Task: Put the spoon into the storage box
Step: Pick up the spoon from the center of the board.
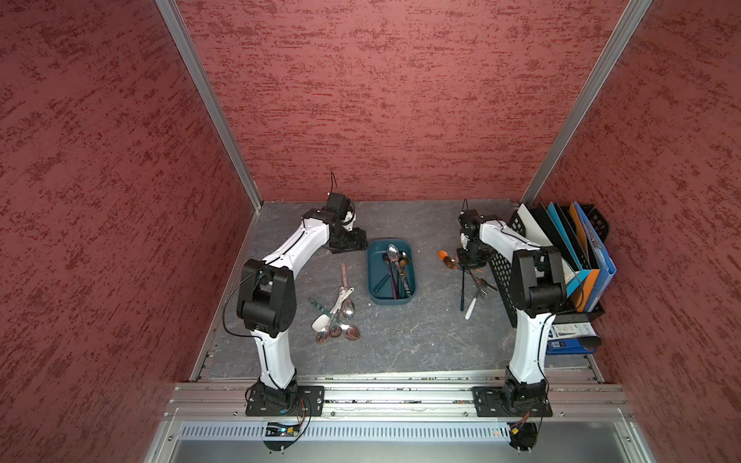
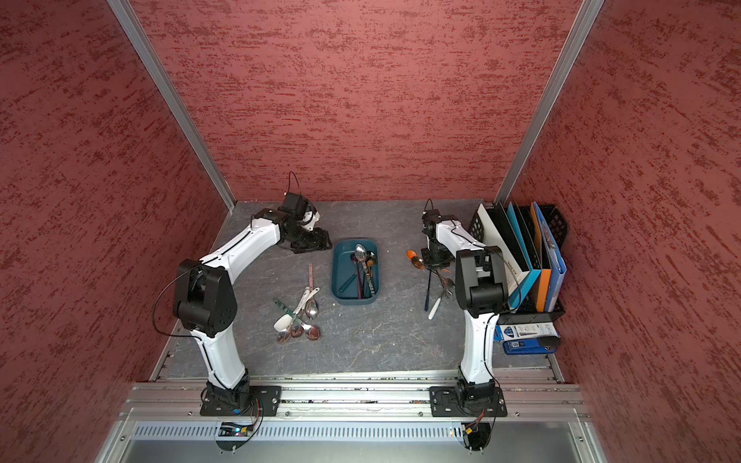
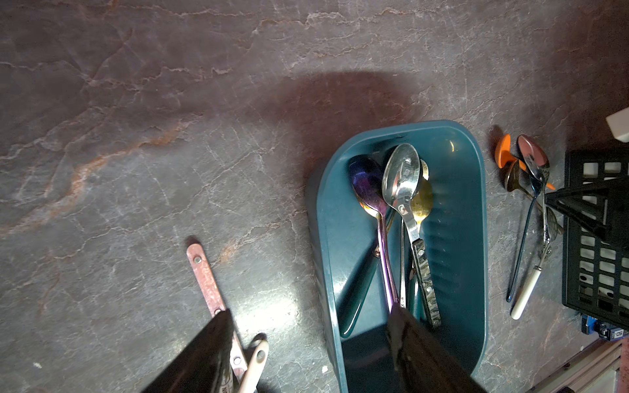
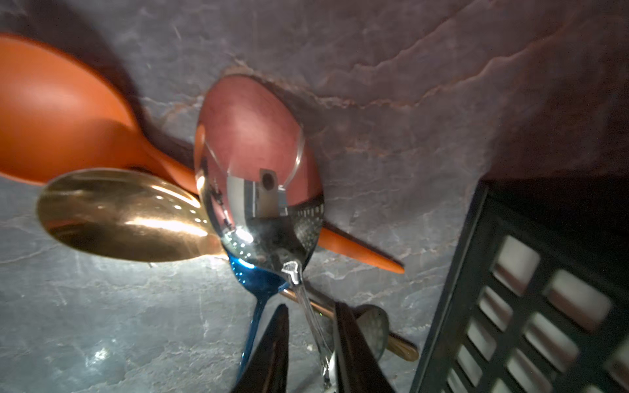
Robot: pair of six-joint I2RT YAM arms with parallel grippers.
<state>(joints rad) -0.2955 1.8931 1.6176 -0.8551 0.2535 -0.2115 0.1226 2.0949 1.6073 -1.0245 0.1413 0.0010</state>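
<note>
The spoon [image 4: 258,190] we are after, the mirror-bright one, lies on the table [image 4: 408,85] atop a small pile to the right of the box [image 1: 375,276], well apart from it. Its bowl overlaps a gold spoon [image 4: 119,214], an orange spoon [image 4: 61,112] and a blue spoon [image 4: 255,275], with the rack [image 4: 527,289] close by.

The right gripper [image 4: 311,309] is down over the spoon's handle, jaws drawn narrow, one on each side. A gap shows beside the handle, and they do not yet pinch it. The left gripper [image 3: 309,320] hangs by the box, jaws wide, holding nothing.

We judge this to be the grasp step. Next we need a firm pinch, a straight lift clear of the tangled neighbours, then a carry across to the box, which already holds several spoons.
</note>
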